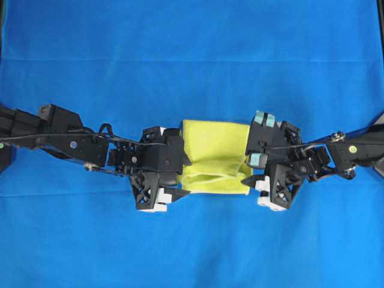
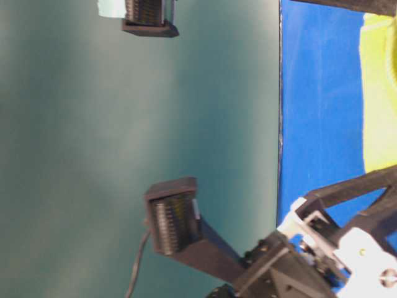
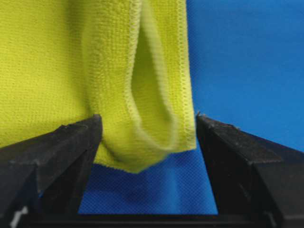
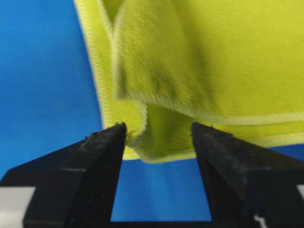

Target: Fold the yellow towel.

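The yellow towel point(image 1: 216, 157) lies folded into a small rectangle on the blue table cover, between my two arms. Its front flap is loose and puckered. My left gripper point(image 1: 183, 177) stands open at the towel's front left corner. In the left wrist view that corner point(image 3: 142, 95) droops between the spread fingers point(image 3: 71, 142) of the left gripper point(image 3: 148, 118), gripped by neither. My right gripper point(image 1: 248, 171) stands open at the front right corner. In the right wrist view the folded corner point(image 4: 156, 71) hangs loose between the parted jaws of the right gripper point(image 4: 158, 126).
The blue table cover point(image 1: 192, 60) spreads wide behind and in front of the towel. Both black arms point(image 1: 66, 141) point(image 1: 354, 150) reach in from the sides. In the table-level view the towel's edge point(image 2: 379, 93) shows beside a plain grey-green backdrop point(image 2: 74, 155).
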### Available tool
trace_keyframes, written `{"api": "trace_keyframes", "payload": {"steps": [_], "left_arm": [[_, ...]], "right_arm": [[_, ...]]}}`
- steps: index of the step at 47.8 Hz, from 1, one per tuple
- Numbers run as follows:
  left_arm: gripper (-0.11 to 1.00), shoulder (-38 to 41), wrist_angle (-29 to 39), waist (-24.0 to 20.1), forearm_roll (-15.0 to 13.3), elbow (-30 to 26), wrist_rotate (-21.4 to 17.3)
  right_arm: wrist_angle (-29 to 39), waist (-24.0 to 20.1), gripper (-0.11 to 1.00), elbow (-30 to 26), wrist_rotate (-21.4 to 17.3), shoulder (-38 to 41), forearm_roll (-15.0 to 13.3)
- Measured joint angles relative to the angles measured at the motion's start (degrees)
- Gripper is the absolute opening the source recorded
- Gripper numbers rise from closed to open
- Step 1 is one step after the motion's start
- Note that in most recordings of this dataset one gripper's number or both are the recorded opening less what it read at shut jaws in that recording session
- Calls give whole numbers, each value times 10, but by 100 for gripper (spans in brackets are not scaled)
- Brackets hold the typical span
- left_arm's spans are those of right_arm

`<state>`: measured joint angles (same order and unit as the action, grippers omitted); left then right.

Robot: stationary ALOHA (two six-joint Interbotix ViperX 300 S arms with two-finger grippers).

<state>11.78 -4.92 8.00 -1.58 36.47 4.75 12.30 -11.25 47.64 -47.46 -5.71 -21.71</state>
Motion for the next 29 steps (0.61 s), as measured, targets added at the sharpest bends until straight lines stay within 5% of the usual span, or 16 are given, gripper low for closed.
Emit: {"api": "trace_keyframes", "payload": {"steps": [17, 29], "left_arm": [[68, -91, 41, 11, 0, 0, 0], [68, -202, 58, 18, 0, 20, -7]], "right_arm": [[108, -33, 60, -25, 0, -107, -3], [142, -35, 60, -13, 1, -224, -71]]}}
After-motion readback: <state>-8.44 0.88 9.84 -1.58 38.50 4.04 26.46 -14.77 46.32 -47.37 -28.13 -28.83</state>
